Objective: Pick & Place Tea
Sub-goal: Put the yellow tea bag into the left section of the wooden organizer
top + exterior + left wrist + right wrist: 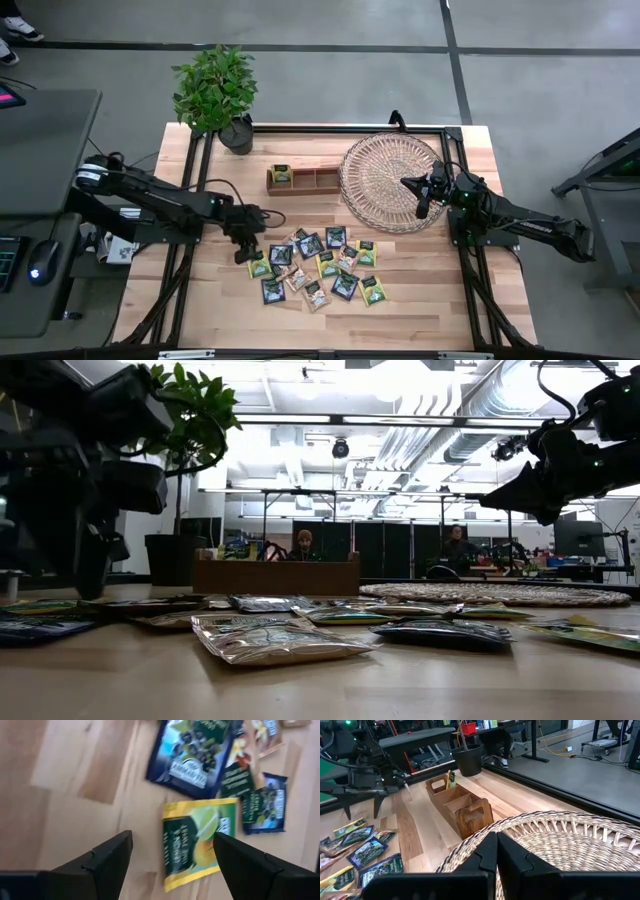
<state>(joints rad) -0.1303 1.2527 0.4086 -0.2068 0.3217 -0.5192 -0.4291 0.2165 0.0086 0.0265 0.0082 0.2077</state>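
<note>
Several small tea sachets (318, 265), yellow-green, navy and beige, lie flat on the wooden table, scattered in its near middle. One yellow-green sachet (282, 174) stands in the left compartment of the narrow wooden box (303, 179). My left gripper (244, 250) is open at the left edge of the pile; in its wrist view a yellow-green sachet (196, 840) lies on the table between and beyond the fingers, untouched. My right gripper (424, 197) is shut and empty above the round wicker tray (392, 181).
A potted plant (218, 92) stands at the table's far left corner, just left of the box. The tray lies far right, touching the box's right end. Bare wood lies near the front edge and left of the pile. People sit in the room beyond.
</note>
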